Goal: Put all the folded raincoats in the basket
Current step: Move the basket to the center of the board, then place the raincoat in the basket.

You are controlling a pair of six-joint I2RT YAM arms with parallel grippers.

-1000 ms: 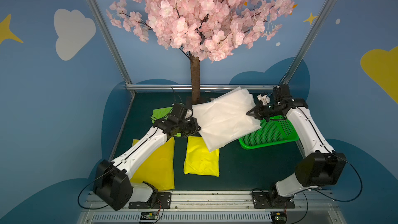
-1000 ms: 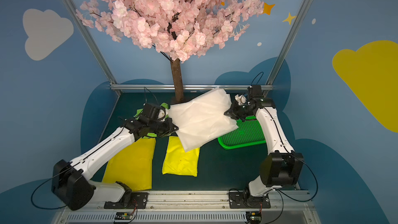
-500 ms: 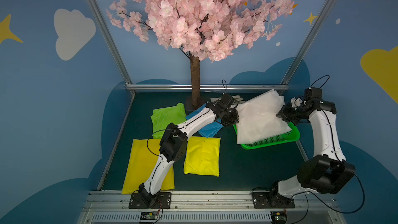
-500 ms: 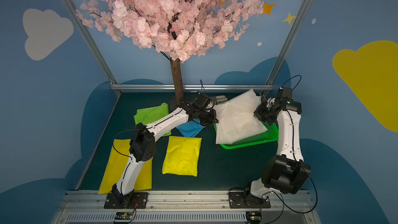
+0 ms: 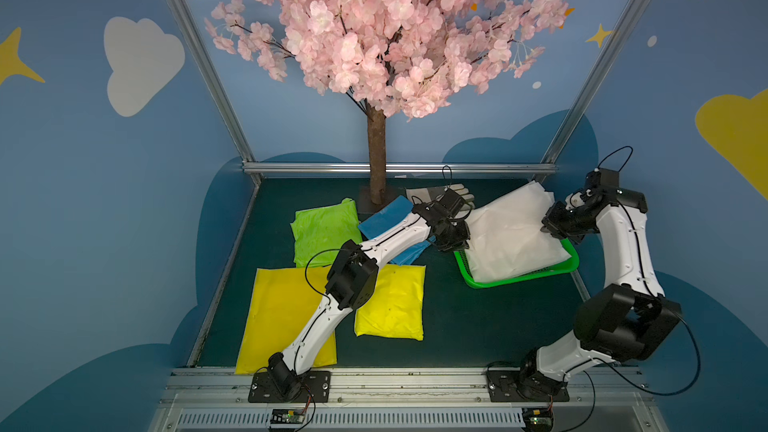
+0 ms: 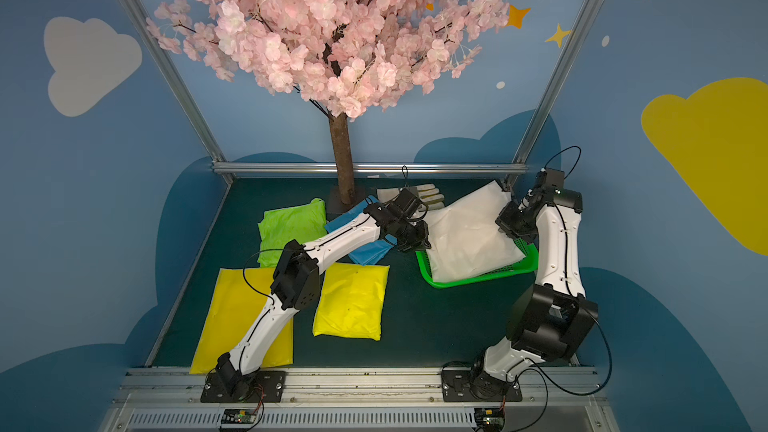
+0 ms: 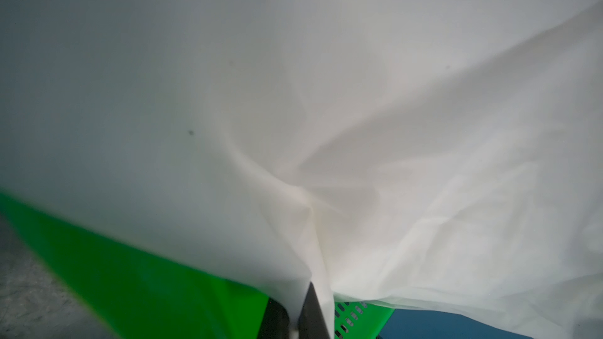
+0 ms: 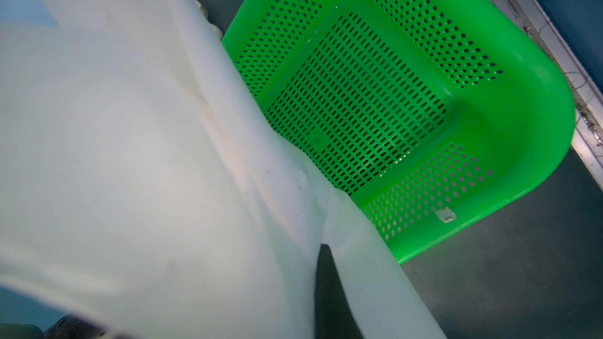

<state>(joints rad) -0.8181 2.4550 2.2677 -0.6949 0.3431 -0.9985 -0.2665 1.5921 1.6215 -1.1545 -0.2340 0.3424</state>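
Folded raincoat (image 5: 511, 238) has swung across over the basket (image 5: 519, 283), left gripper (image 5: 461, 243) and right gripper (image 5: 550, 231) still clamped on it, release outstanding.

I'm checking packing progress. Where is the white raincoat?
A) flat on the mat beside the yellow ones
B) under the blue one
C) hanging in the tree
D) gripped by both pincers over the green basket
D: the left pincer and right pincer each pinch an edge of the white raincoat above the green basket.
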